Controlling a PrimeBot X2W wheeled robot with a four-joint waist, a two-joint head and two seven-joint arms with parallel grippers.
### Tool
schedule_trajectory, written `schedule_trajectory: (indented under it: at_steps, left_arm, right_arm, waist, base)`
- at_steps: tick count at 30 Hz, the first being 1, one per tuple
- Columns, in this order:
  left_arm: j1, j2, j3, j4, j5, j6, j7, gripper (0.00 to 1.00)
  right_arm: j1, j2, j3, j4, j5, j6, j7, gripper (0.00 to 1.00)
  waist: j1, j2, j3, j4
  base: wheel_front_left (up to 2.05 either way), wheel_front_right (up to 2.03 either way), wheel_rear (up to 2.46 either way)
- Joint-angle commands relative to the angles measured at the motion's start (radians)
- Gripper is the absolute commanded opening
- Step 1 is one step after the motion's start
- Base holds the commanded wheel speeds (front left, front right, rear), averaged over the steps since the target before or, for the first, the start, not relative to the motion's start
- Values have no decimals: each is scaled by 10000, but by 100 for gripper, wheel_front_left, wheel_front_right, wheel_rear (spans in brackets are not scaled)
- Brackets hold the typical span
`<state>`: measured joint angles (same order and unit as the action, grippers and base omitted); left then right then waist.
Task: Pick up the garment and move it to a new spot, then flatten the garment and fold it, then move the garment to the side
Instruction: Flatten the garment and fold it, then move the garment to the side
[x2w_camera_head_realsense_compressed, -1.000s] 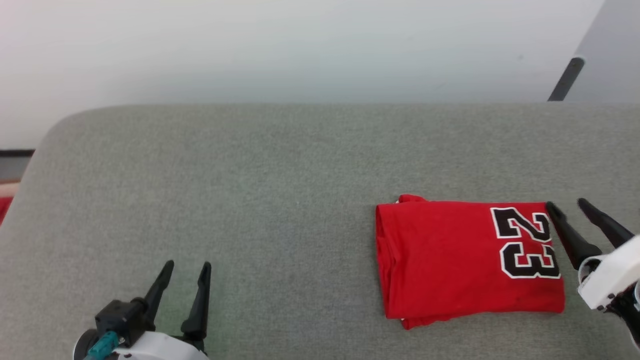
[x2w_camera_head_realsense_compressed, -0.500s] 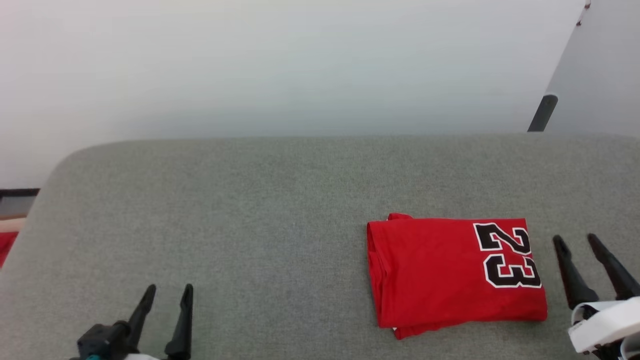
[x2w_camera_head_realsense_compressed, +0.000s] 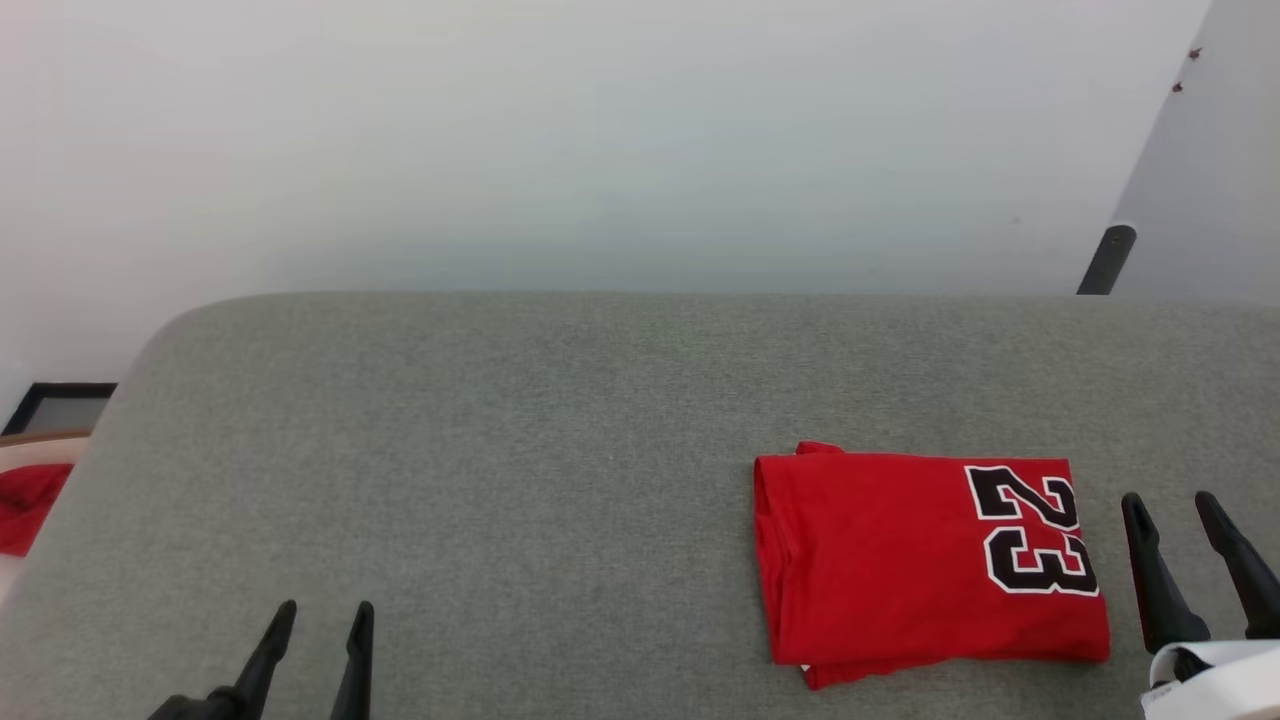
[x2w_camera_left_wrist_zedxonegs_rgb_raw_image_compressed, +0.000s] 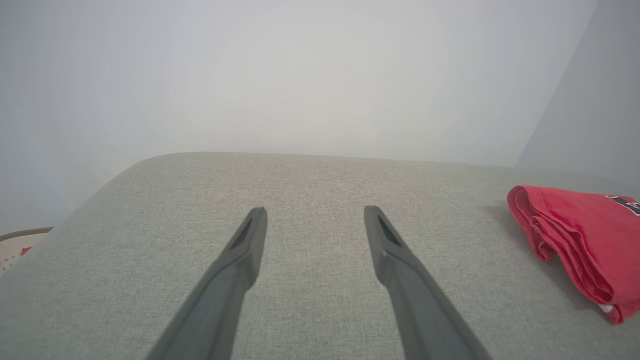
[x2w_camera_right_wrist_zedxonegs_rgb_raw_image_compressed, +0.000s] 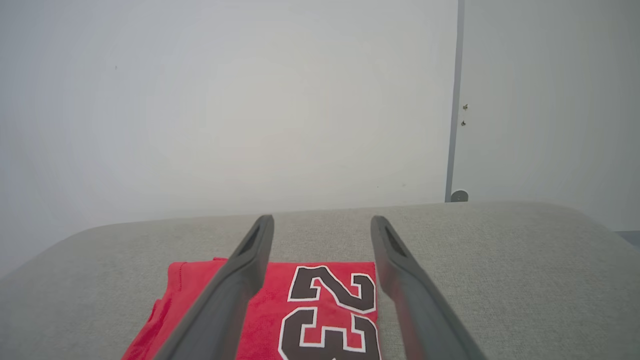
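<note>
We see the folded red "23" jersey (x2w_camera_head_realsense_compressed: 930, 560) lying flat on the grey cushion (x2w_camera_head_realsense_compressed: 500, 430), just left of our right claw (x2w_camera_head_realsense_compressed: 1167, 499), whose fingers stand apart and empty. Our left claw (x2w_camera_head_realsense_compressed: 326, 606), likewise spread and holding nothing, has the jersey well off to its right.

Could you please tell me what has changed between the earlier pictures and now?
The right hand has drawn back from the right edge of the folded red jersey with the black "23", toward the robot; a gap now separates them. The left hand pulled back slightly too. The whole view also shifted. Both hands stay open and empty; the jersey lies unmoved on the grey fabric surface.
</note>
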<state>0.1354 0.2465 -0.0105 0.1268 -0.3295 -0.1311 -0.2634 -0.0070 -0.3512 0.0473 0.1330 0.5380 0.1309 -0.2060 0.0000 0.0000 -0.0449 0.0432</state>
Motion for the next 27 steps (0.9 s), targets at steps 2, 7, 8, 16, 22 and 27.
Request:
schedule_trajectory:
  at_steps: [2,7,8,16,22,27]
  left_arm:
    - [227,24,60,-232,68,18,-7,100]
    - [454,97,67,-524,93,50,-7,100]
    - [522,114,83,-621,89,75,-7,100]
    - [821,59,65,-1135,-52,226,81,100]
    - [806,69,8,-1235,-77,260,101,100]
    - [797,103,-29,-1281,-99,273,97,100]
  right_arm:
    - [387,163,-276,-424,-257,-4,173,100]
    - [815,343,-637,-935,-395,-4,397,100]
    - [921,385,-744,-1050,-405,-4,455,100]
    - [1550,759,-1319,-1621,-572,-4,804,100]
    - [1585,861,-1385,-1771,-669,-4,925,100]
    - [1591,869,-1384,-1846,-667,-4,1024,100]
  waist:
    - [0,0,11,105]
    - [0,0,23,160]
    - [0,0,21,164]
    - [0,0,20,171]
    - [0,0,9,147]
    - [0,0,-3,148]
  base:
    - [0,0,0]
    - [0,0,0]
    - [0,0,0]
    - [0,0,0]
    - [0,0,0]
    - [0,0,0]
